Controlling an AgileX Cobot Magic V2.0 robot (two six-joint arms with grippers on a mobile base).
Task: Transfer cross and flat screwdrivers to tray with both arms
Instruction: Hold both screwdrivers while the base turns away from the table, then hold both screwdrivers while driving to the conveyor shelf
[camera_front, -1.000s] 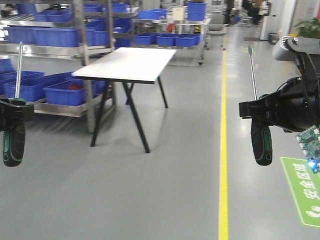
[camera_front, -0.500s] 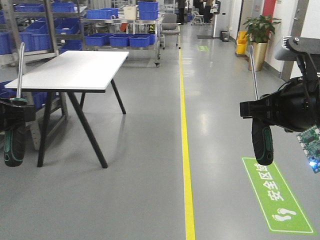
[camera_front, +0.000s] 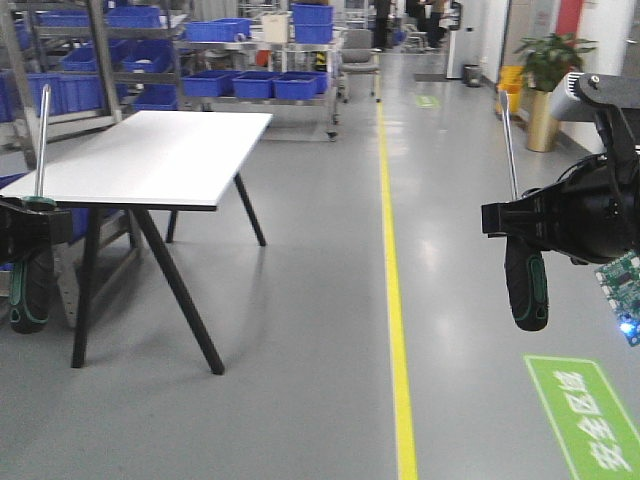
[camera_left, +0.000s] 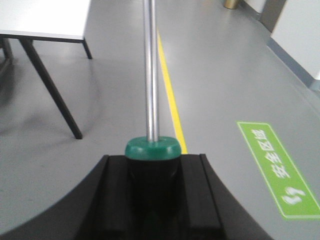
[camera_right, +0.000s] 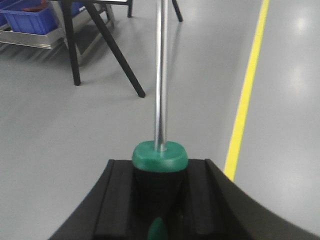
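Standing upright: left screwdriver (camera_front: 30, 295) in left pincer (camera_front: 22, 225), right screwdriver (camera_front: 527, 295) in right pincer (camera_front: 520, 222).

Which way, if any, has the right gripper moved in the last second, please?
None: the right gripper holds its place in frame; only the view of the room has shifted.

Grey glossy floor (camera_front: 320, 330), yellow line (camera_front: 394, 270), white table (camera_front: 150, 160), shelving with blue bins (camera_front: 255, 85), potted plant (camera_front: 553, 50)

The green floor sign (camera_front: 590, 420) reads "安全区域" in white characters.
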